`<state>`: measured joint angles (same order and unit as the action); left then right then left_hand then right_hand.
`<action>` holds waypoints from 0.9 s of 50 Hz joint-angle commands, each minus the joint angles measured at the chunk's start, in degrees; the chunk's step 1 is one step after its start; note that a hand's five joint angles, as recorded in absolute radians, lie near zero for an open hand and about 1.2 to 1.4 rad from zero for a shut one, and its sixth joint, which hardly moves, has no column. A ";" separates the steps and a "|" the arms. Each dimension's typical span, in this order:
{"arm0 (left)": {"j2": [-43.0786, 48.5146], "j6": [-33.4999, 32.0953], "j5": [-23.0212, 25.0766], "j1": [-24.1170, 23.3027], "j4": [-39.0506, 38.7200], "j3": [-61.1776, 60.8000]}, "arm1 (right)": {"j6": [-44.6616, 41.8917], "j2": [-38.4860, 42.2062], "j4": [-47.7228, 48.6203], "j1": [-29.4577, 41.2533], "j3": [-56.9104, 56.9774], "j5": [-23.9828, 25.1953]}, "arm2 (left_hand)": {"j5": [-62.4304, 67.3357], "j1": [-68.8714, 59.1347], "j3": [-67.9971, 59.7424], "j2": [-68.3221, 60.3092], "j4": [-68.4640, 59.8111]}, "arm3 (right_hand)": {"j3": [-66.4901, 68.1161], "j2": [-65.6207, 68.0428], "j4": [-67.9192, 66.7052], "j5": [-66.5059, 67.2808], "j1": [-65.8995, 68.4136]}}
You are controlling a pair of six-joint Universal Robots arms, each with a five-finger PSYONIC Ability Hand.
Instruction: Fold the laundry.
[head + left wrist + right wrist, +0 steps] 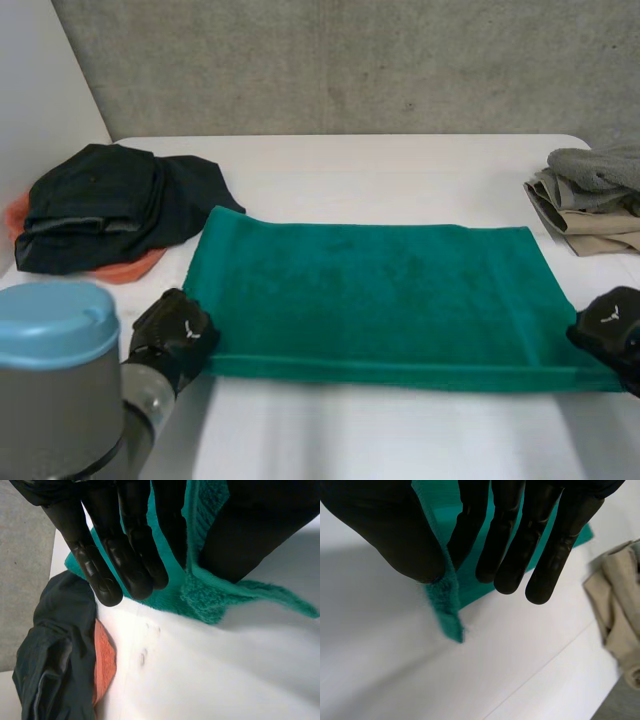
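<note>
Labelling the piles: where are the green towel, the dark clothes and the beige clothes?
green towel [370,290], head view, its middle.
dark clothes [110,205], head view, pile's middle.
beige clothes [585,222], head view, lower fold.

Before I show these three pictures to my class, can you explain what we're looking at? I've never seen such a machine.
It is a robot with two arms, each ending in a black hand. The wide picture looks down from between the arms; the other two come from wrist cameras looking along each palm. On the white table lie a green towel, dark clothes over an orange cloth, and a beige pile. The left hand pinches the towel's near left corner, the right hand its near right corner.
</note>
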<state>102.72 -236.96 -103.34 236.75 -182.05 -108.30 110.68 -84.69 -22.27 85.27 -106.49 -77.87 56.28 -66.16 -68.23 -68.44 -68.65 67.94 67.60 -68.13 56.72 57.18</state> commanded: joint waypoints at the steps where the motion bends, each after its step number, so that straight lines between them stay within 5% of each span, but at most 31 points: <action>1: 13.90 0.63 0.07 0.55 -4.80 13.71 | 5.77 11.47 11.19 5.08 8.57 -2.11 | 13.72 -13.84 -11.77 -11.56 -11.35 | 12.06 12.40 -11.87 13.28 22.82; 11: 26.39 -7.89 1.38 6.43 -21.67 45.69 | 12.19 21.85 25.42 12.90 38.61 -9.76 | 13.72 -13.84 -11.77 -11.56 -11.35 | 12.06 12.40 -11.87 13.28 22.82; 20: 21.92 -5.89 12.28 9.25 -36.09 60.04 | 21.23 15.80 40.27 13.08 48.48 -9.58 | 13.72 -13.84 -11.77 -11.56 -11.35 | 12.06 12.40 -11.87 13.28 22.82; 28: 16.74 0.27 12.90 10.04 -35.13 47.96 | 22.30 14.64 39.85 13.08 42.08 -9.67 | 13.72 -13.84 -11.77 -11.56 -11.35 | 12.06 12.40 -11.87 13.28 22.82; 45: 14.35 0.98 15.01 9.61 -36.01 10.76 | 21.78 14.90 31.95 12.47 16.69 -4.31 | 13.72 -13.84 -11.77 -11.56 -11.35 | 12.06 12.40 -11.87 13.28 22.82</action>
<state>116.24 -235.90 -88.59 247.37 -217.51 -86.54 132.86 -70.11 13.23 98.16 -80.97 -84.75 56.28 -66.17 -68.30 -68.59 -68.70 67.94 67.60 -68.14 57.21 57.18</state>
